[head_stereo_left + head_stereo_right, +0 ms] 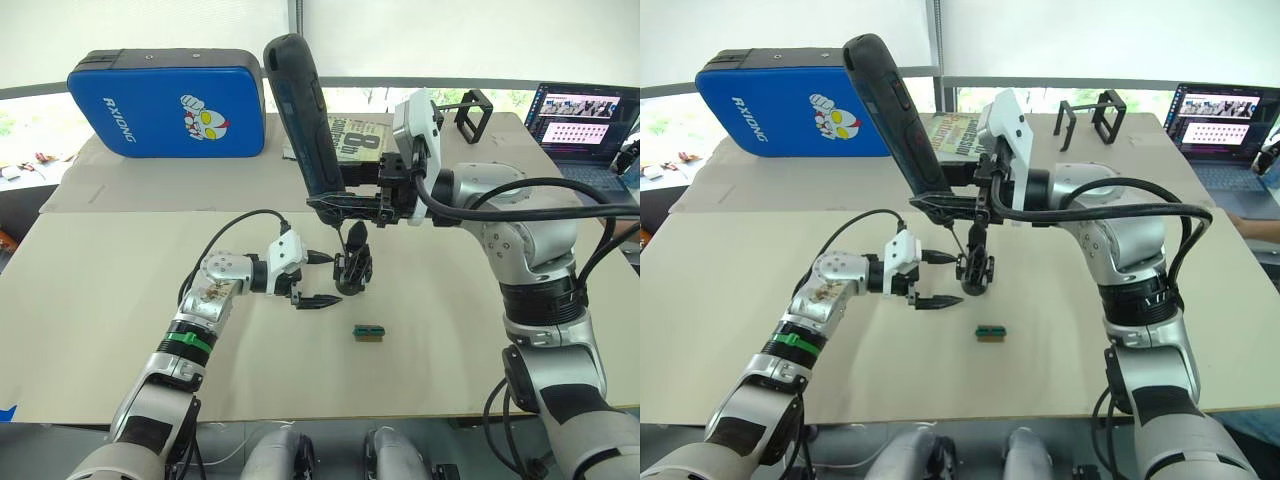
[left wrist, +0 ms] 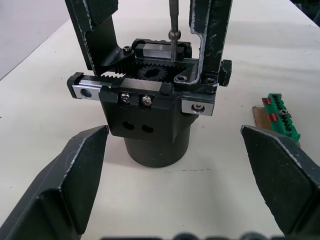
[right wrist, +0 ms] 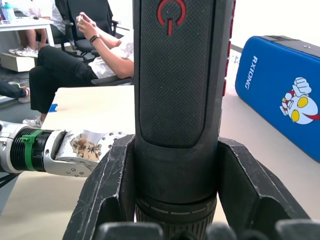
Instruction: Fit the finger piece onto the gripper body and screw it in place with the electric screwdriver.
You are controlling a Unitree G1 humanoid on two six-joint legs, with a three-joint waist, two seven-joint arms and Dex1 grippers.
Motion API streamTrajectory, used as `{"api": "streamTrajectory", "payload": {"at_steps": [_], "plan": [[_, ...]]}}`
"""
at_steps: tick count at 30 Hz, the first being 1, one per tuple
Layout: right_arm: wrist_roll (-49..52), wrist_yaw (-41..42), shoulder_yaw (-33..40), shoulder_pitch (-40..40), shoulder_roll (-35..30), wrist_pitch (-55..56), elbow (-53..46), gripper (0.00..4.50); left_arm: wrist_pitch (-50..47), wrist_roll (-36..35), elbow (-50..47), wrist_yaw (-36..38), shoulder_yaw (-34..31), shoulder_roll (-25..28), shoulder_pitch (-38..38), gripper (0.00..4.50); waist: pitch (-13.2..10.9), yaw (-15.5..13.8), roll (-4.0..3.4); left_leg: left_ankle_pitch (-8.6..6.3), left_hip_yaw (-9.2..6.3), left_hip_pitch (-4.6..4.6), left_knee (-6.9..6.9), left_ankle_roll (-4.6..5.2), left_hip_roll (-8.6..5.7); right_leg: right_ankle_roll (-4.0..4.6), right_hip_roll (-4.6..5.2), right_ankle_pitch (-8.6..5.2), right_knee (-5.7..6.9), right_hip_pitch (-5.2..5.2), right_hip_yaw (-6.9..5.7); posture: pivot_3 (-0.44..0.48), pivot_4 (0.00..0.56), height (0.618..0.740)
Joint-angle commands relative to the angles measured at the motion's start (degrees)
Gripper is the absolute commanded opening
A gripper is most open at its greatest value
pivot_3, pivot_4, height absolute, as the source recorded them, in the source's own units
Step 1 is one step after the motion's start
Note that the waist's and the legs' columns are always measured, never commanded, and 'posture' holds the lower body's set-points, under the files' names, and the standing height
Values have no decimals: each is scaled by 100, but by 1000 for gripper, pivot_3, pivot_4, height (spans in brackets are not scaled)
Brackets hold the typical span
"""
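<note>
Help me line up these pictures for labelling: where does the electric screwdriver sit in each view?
Left eye: electric screwdriver top centre, tilted, clamped by the right gripper.
Right eye: upper centre-left.
Left wrist: its metal bit descending into the gripper body.
Right wrist: central, between the fingers.
Shared landmark: blue case.

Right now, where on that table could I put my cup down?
Bare tabletop lies outside the left arm, and more between the green block and the right arm. It is crowded around the gripper body, where the electric screwdriver works.
</note>
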State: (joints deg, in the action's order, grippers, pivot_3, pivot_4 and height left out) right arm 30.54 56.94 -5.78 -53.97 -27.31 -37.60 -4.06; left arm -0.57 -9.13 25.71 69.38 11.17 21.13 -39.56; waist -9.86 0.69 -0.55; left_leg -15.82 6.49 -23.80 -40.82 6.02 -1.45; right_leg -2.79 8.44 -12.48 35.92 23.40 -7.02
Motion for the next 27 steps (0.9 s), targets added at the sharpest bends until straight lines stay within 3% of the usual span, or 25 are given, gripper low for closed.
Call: {"api": "streamTrajectory", "payload": {"at_steps": [1, 27], "plan": [[94, 44, 183, -4, -21, 158, -247, 1864, 130, -35, -91, 5, -39, -11, -82, 4500, 0, 0, 0, 0, 0, 0, 0, 0, 0, 0, 0, 0, 0, 0, 0, 0, 150, 740], [12, 115, 162, 6, 37, 438, -45, 1864, 132, -44, -89, 2, -52, 2, -85, 4500, 0, 1, 0, 0, 0, 0, 0, 0, 0, 0, 0, 0, 0, 0, 0, 0, 150, 740]]}}
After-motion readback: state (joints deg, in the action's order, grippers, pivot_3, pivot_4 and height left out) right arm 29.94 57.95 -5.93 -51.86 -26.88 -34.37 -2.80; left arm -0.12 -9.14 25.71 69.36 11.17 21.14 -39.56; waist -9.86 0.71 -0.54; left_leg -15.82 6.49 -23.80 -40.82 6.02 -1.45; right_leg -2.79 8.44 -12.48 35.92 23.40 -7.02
